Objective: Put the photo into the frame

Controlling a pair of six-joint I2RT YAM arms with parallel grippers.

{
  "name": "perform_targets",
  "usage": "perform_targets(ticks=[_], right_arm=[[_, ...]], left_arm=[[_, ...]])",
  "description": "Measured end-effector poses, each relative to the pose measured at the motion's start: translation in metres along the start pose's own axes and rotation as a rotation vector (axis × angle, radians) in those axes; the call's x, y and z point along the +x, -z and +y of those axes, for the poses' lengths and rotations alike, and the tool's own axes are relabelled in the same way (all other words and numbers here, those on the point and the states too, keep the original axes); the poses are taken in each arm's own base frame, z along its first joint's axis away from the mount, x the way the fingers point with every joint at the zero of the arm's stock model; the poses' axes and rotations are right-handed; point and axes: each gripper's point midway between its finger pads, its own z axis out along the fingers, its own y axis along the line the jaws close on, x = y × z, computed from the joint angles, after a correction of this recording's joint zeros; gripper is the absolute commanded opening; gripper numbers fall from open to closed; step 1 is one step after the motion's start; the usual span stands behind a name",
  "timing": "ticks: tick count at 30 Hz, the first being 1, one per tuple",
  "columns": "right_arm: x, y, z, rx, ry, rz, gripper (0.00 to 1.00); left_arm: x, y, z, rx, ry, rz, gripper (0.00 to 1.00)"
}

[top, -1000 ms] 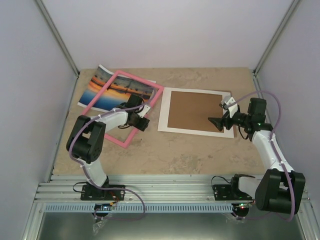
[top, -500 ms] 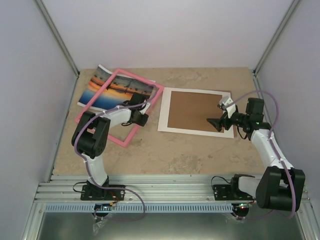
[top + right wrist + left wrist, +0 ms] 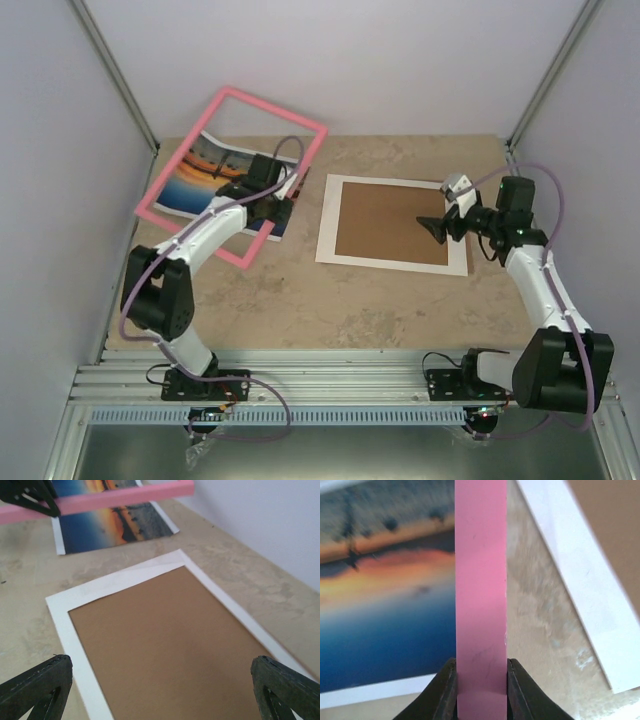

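Near the bench's [image 3: 400, 300] far-left corner, the left hand [image 3: 272, 196] pinches one rail of the frame [image 3: 275, 108] in a narrow grip, holding it tilted above the photo [image 3: 195, 187], which lies flat there. The right hand [image 3: 445, 207], spread wide and holding nothing, hovers over the brown board's [image 3: 390, 222] right edge.

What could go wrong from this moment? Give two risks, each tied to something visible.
1. The left gripper pinches the frame by one thin bar only, with the rest hanging in the air; it could twist or slip out.
2. The photo lies loose, partly beneath the raised frame; a lowered corner might catch it and shove it askew.
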Motion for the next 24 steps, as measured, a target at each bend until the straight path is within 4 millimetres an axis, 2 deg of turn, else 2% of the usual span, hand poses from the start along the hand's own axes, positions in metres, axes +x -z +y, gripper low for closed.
perform_targets(ticks=[5, 10, 13, 18, 22, 24], right_arm=[[-0.042, 0.010, -0.020, 0.062, 0.084, -0.060, 0.98], [-0.088, 0.019, -0.041, 0.106, 0.150, -0.121, 0.98], [-0.113, 0.022, -0.054, 0.125, 0.170, -0.156, 0.98], [-0.159, 0.032, -0.069, 0.152, 0.216, -0.235, 0.98], [-0.210, 0.048, -0.075, 0.178, 0.281, -0.328, 0.98], [-0.242, 0.059, -0.077, 0.196, 0.331, -0.388, 0.98]], left_arm=[[-0.053, 0.067, 0.006, 0.010, -0.014, -0.158, 0.00], [-0.085, 0.137, -0.012, 0.142, -0.032, -0.289, 0.00], [-0.095, 0.173, -0.026, 0.241, -0.048, -0.352, 0.00], [-0.099, 0.234, -0.060, 0.460, -0.089, -0.457, 0.00], [-0.094, 0.290, -0.086, 0.649, -0.112, -0.554, 0.00], [-0.093, 0.324, -0.096, 0.742, -0.117, -0.618, 0.00]])
